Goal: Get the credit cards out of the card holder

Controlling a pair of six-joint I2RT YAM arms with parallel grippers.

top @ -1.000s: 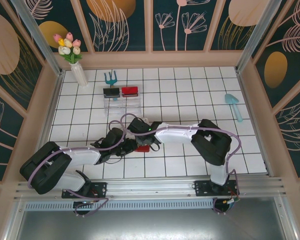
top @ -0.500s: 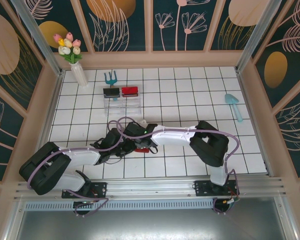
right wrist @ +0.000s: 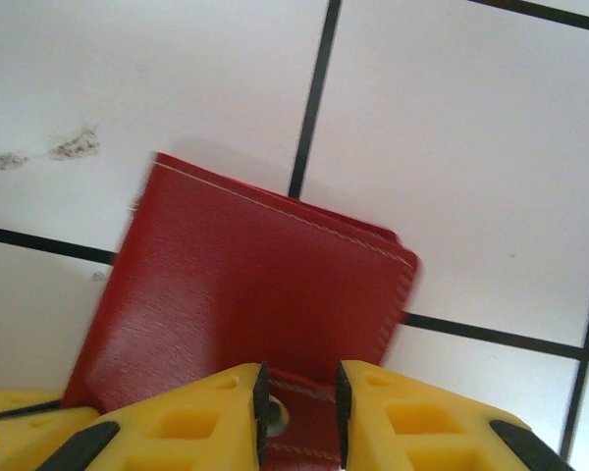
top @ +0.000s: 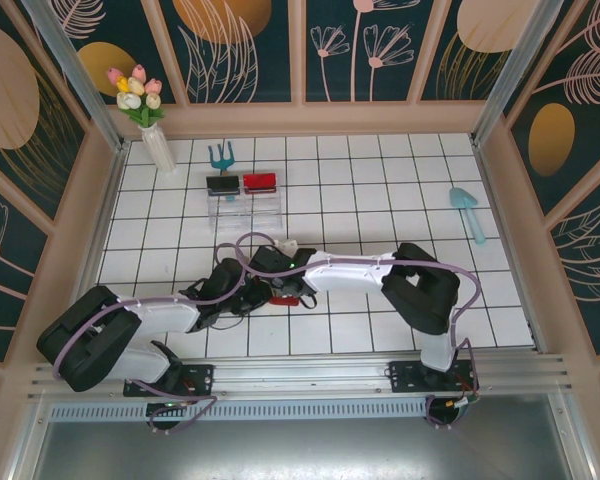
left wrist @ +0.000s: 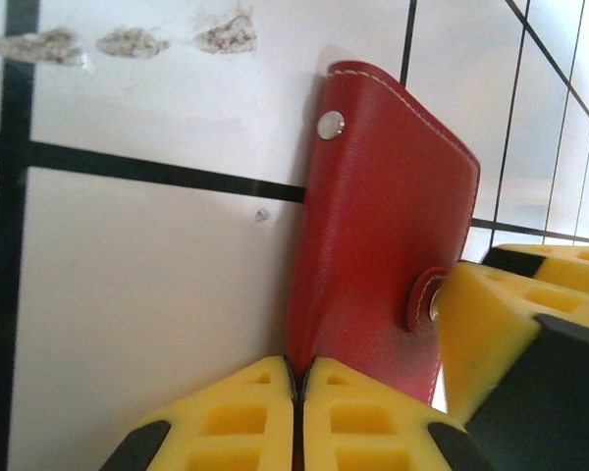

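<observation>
A red card holder (left wrist: 383,226) lies closed and flat on the white tiled desk (left wrist: 128,275), close in front of the two arms and between them. Its cover looks like grained leather with pale stitching. We judge it light, soft and bendable, and likely to slide on the glossy tile unless pinned. A small red tab (left wrist: 427,294) with a metal snap wraps over one long edge and keeps it closed. We judge the credit cards to be tucked inside. Being thin, stiff and slick, they would best be taken by an exposed edge once the cover is open.

The left hand (left wrist: 296,378) has its yellow fingers pressed together on the long folded side of the cover, pinching its thin edge. The right hand (right wrist: 297,397) reaches in from the right, its fingers drawn in narrowly around the tab, still parted over the snap. We think the tab is the sensible place to pull, with the pinched side as anchor.

Farther back, well apart, are a clear stand (top: 245,205), a vase of tulips (top: 160,150) and a blue trowel (top: 467,210).
</observation>
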